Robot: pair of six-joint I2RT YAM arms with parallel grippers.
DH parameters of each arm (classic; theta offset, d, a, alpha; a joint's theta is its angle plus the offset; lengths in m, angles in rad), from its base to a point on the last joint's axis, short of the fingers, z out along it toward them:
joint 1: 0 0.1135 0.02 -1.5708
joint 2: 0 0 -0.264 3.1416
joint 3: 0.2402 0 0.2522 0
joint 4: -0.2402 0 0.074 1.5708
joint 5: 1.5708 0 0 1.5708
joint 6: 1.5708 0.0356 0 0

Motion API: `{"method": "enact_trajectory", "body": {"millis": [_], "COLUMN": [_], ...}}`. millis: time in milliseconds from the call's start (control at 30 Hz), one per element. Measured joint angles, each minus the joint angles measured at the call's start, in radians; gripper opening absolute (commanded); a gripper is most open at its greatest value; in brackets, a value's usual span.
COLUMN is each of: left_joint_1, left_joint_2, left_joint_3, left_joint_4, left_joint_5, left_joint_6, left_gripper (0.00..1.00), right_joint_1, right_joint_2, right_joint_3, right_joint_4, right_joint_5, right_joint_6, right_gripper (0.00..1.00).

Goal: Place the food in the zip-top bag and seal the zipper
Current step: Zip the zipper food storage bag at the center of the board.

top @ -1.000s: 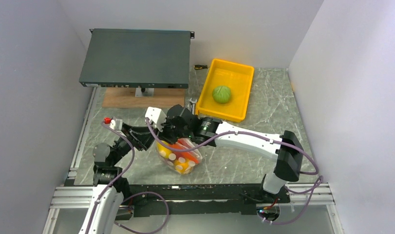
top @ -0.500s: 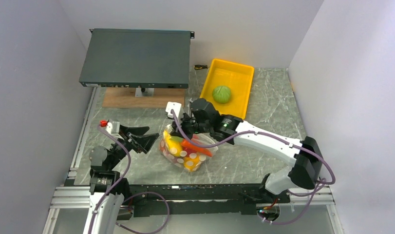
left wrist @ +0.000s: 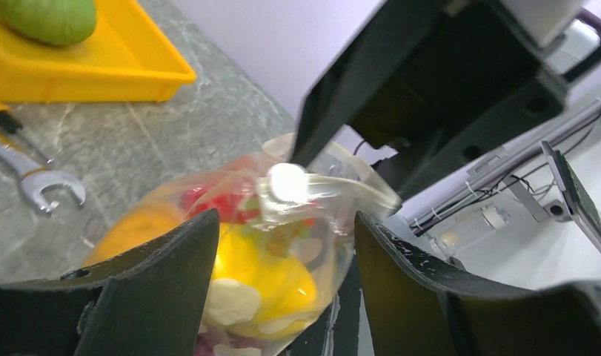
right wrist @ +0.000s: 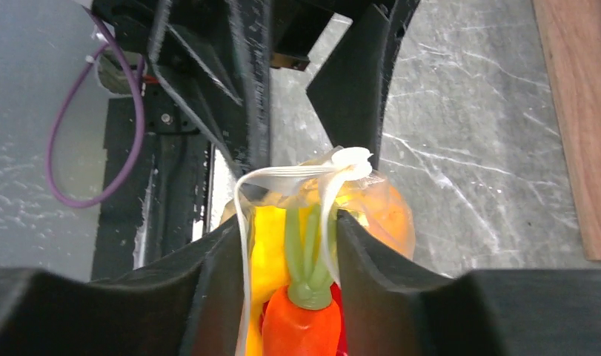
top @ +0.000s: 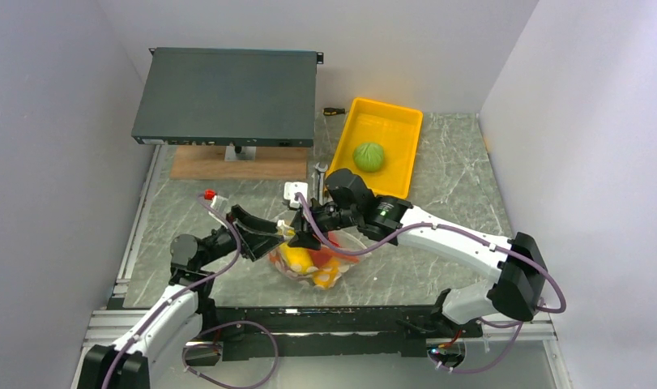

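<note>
The right gripper (right wrist: 290, 222) is opening around the open mouth of the clear white-dotted zip-top bag (top: 317, 271). Both fingers are standing apart at its rim, and the whitish zipper strip (right wrist: 282, 173) is looping just past the fingertips. Between those fingers the orange toy carrot (right wrist: 301, 330) is poking its green top up, beside a glossy yellow toy fruit (left wrist: 275, 278) inside the bag. The left gripper (left wrist: 286, 216) is hanging partly open and holding nothing, with the bag sitting just ahead of its jaws. Well beyond both grippers, the green toy cabbage (top: 369, 156) is resting in the yellow rectangular plastic tray (top: 390, 121). A silver open-ended wrench (left wrist: 38, 189) is lying just beside the tray.
</note>
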Motion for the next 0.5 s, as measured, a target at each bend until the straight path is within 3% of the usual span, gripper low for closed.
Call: {"method": "enact_trajectory", "body": {"millis": [167,300,500], "left_joint_1": [-0.031,-0.037,-0.038], "left_joint_2": [-0.119,-0.25,-0.269], "left_joint_3": [0.0,0.0,0.013], "left_joint_4": [-0.053,-0.181,-0.319], "left_joint_5": [-0.003,-0.025,-0.091], "left_joint_6": [0.051,0.122,0.194], "left_gripper": [0.7,0.62,0.62], "right_joint_1": [0.005,0.011,0.011], "right_joint_2": [-0.015,-0.067,-0.107], "right_joint_3": [-0.002,-0.034,-0.081], "right_joint_4": [-0.045,-0.081,-0.09], "right_joint_5": [0.035,0.086,0.153], "right_joint_6": [0.0,0.003,0.01], "right_gripper": [0.65,0.65,0.6]}}
